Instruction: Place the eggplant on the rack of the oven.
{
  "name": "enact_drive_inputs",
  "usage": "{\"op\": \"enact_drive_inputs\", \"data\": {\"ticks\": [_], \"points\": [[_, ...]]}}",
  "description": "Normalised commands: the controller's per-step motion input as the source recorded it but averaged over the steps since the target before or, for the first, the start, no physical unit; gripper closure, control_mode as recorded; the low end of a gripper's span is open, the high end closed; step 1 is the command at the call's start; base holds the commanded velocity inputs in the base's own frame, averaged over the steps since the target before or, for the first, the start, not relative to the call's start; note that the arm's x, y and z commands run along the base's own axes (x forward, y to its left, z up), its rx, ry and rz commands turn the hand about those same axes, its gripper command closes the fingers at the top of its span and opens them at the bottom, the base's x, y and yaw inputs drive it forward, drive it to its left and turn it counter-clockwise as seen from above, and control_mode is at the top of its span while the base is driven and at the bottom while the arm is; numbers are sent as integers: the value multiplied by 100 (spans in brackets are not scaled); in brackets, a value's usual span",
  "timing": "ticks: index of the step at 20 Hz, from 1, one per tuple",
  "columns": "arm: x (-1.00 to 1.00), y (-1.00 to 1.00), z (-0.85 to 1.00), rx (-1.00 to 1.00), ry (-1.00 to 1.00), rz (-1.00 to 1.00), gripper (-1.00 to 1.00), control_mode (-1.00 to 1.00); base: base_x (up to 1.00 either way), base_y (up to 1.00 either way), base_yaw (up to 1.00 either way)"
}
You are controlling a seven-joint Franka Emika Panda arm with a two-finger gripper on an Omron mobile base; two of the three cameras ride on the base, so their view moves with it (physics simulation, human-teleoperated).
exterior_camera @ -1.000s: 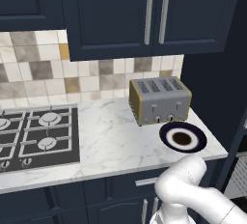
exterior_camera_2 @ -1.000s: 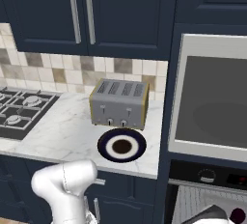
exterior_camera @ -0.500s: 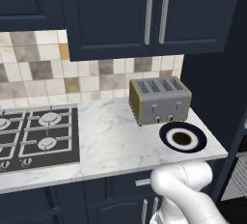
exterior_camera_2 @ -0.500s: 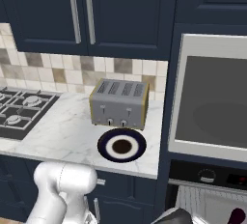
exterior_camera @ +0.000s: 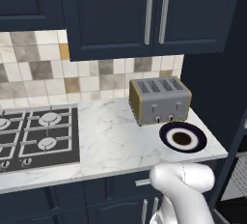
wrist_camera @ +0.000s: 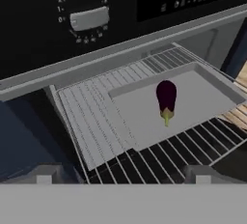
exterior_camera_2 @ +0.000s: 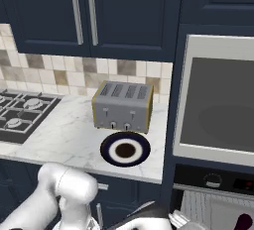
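Lower than a moment ago, our arm [exterior_camera: 185, 189] has swung down toward the oven [wrist_camera: 96, 10].
Our pincer's state we cannot tell. We should back straight off, clear of the rack [wrist_camera: 96, 117]; the eggplant [wrist_camera: 166, 97], dark purple with a green stem, lies on a grey tray [wrist_camera: 202, 97] there.

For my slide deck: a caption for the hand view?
Eggplant lies on a grey tray atop the pulled-out oven rack.

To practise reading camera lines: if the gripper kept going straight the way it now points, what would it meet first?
Probably the grey tray on the rack, near the eggplant lying on it; depth is hard to judge.
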Motion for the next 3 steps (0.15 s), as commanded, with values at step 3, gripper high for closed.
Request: {"op": "enact_drive_inputs", "data": {"ticks": [3], "points": [[-23,16,44,2,8,13,-100,-100,0,0,0]]}}
